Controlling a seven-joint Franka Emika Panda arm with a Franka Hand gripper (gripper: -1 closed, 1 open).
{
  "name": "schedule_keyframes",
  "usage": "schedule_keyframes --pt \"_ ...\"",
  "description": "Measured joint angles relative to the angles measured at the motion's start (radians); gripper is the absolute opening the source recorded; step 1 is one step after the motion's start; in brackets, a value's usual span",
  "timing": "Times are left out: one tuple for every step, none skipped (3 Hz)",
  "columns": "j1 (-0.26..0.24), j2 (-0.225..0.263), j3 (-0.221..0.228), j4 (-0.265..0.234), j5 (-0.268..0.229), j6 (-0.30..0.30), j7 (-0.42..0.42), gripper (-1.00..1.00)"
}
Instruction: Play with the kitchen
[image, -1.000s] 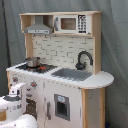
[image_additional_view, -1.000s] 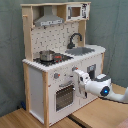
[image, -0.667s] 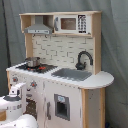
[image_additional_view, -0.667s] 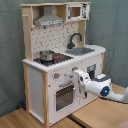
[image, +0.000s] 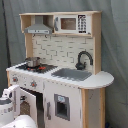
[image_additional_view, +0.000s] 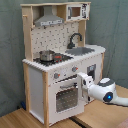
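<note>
The kitchen (image_additional_view: 62, 60) is parked on a wooden floor (image_additional_view: 17, 119) against a grey backdrop, front facing out, which I reckon is so my arm can get at the doors and knobs without reaching over anything.

Going left to right in the second exterior view: the pot (image_additional_view: 46, 55) sits on the stovetop up and to the left of the jaws, the oven door (image_additional_view: 64, 96) is directly left of and slightly below them, then the gripper (image_additional_view: 83, 80) itself is right up against the front panel, next to the door's right edge and just below the knobs (image_additional_view: 74, 69). The faucet (image_additional_view: 75, 39) and sink (image_additional_view: 84, 50) are well above it. The jaws are closed on the door's right edge.

In the first exterior view the oven door (image: 30, 104) looks swung partly open, with my arm (image: 10, 107) sitting low at the first exterior view's left. My guess is I'm working that door.
</note>
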Motion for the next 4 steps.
schedule_keyframes --pt "0.05 0.001 0.005 0.009 0.0 -0.085 0.028 -1.0" --pt "0.087 0.008 0.01 0.034 0.0 -0.184 0.044 -1.0" --pt "0.103 0.014 0.015 0.07 0.0 -0.279 0.054 -1.0" --pt "0.105 0.019 0.021 0.115 0.001 -0.382 0.063 -1.0"
